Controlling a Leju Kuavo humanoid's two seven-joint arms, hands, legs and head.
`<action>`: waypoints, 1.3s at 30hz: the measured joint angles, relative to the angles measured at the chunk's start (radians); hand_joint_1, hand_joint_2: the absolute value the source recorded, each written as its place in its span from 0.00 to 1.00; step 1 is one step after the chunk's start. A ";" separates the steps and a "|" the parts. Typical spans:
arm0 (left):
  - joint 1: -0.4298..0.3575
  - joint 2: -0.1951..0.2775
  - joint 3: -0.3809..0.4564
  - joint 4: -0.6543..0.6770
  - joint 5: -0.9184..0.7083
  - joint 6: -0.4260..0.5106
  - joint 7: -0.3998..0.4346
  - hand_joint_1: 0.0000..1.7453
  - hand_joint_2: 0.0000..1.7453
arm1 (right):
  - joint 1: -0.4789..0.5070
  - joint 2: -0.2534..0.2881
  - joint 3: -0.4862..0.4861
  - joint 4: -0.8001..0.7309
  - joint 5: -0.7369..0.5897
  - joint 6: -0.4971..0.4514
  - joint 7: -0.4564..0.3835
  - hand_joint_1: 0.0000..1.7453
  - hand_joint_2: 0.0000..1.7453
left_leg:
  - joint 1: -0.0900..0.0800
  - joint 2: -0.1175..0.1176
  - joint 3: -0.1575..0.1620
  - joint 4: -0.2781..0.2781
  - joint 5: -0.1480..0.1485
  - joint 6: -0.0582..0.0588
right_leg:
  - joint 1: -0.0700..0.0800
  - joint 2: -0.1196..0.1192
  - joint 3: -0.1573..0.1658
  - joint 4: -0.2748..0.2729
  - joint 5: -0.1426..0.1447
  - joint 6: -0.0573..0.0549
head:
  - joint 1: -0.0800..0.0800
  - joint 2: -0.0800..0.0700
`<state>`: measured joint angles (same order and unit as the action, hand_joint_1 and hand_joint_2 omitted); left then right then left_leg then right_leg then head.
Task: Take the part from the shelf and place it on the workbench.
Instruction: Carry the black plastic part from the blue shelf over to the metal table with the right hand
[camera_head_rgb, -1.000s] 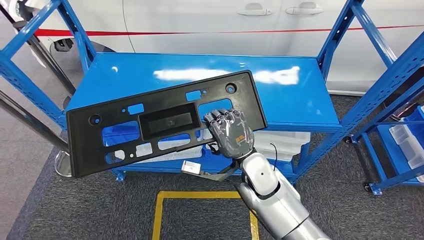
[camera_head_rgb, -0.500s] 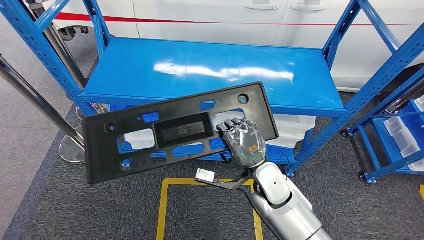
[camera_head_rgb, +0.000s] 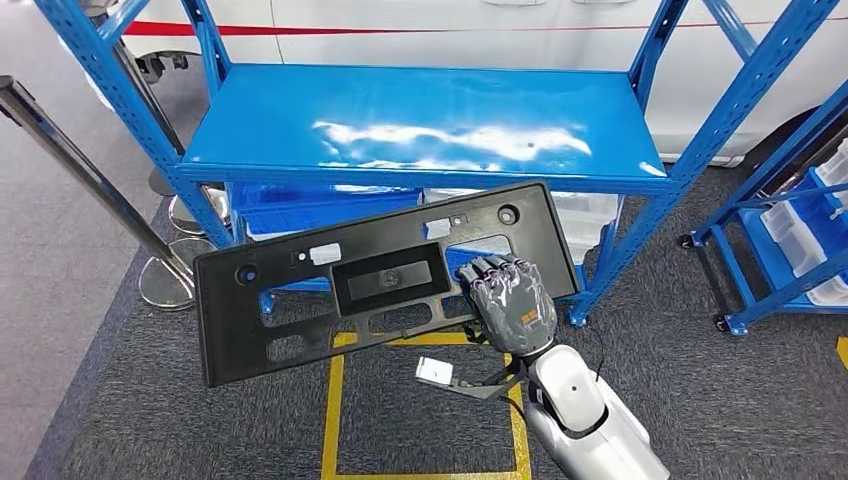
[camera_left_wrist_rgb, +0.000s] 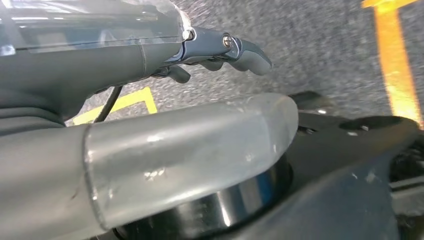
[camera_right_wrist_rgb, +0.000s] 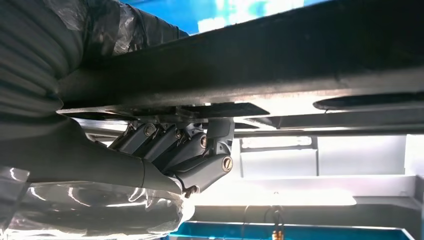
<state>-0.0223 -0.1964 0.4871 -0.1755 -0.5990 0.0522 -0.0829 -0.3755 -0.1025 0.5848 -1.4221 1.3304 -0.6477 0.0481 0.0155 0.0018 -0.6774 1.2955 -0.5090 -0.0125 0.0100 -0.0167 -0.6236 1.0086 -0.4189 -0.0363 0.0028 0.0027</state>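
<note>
while gripping the black part (camera_head_rgb: 385, 280), right hand (camera_head_rgb: 510, 305) curls over it.

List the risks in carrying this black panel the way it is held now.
1. The right robot hand holds the long black panel near one end alone, so the far end hangs unsupported and already sits lower; it may sag or twist out of the grip.
2. The left robot hand carries nothing, so nothing backs up the hold.
3. The panel's low end points toward the stanchion post; a turn could catch it there or on the blue shelf frame.
</note>
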 joint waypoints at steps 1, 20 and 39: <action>0.000 0.001 0.000 0.000 0.002 -0.003 0.001 0.00 0.00 | 0.003 0.000 0.000 0.000 0.003 -0.001 0.000 1.00 1.00 | 0.004 0.000 0.043 -0.041 0.021 -0.005 | -0.004 -0.001 -0.023 0.014 0.008 0.006 | 0.000 0.000; -0.001 0.005 0.003 0.001 0.017 -0.012 -0.018 0.00 0.00 | -0.143 0.142 0.000 0.102 -0.023 0.071 -0.001 1.00 1.00 | 0.000 0.006 0.013 -0.271 0.130 0.027 | -0.012 0.018 0.158 0.005 -0.132 0.042 | 0.001 0.000; -0.005 -0.010 0.003 0.003 0.024 0.012 -0.009 0.00 0.00 | -0.053 -0.006 -0.065 -0.043 -0.092 0.073 -0.010 1.00 1.00 | -0.003 0.004 0.169 -0.279 -0.009 0.040 | -0.010 0.009 -0.073 0.051 0.020 0.049 | 0.000 0.000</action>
<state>-0.0271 -0.2063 0.4897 -0.1725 -0.5753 0.0644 -0.0916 -0.4288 -0.1089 0.5199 -1.4650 1.2380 -0.5749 0.0380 0.0127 0.0057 -0.5085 1.0160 -0.5179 0.0278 0.0000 -0.0078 -0.6962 1.0593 -0.3990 0.0125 0.0031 0.0027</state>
